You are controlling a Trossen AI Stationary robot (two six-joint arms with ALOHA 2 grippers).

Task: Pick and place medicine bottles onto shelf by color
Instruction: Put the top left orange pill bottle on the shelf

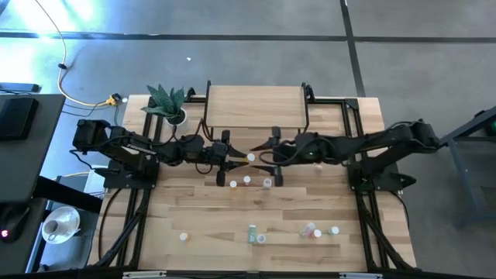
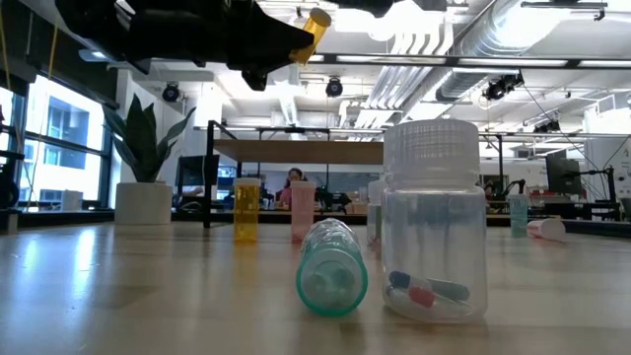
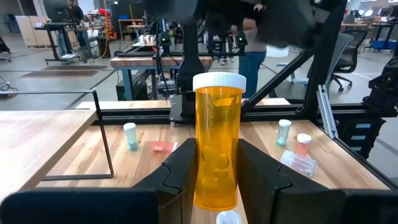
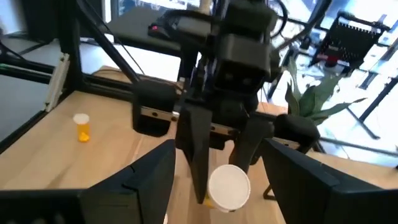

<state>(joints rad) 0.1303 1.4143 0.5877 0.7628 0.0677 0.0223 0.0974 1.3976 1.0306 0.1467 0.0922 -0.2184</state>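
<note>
Left claw (image 3: 214,180) is gripping the orange bottle (image 3: 217,143) by its lower body, raised off the bench (image 1: 201,209) just in front of the shelf (image 1: 256,108), presumably for a handover. Right claw (image 4: 214,174) is gaping wide around the white cap, holding nothing. The bottle is showing translucent amber, pills inside.

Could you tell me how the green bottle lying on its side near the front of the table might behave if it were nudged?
The green bottle lies on its round side, so it would probably roll. It looks nearly empty, so likely light. Its smooth plastic may slip in a tool.
</note>
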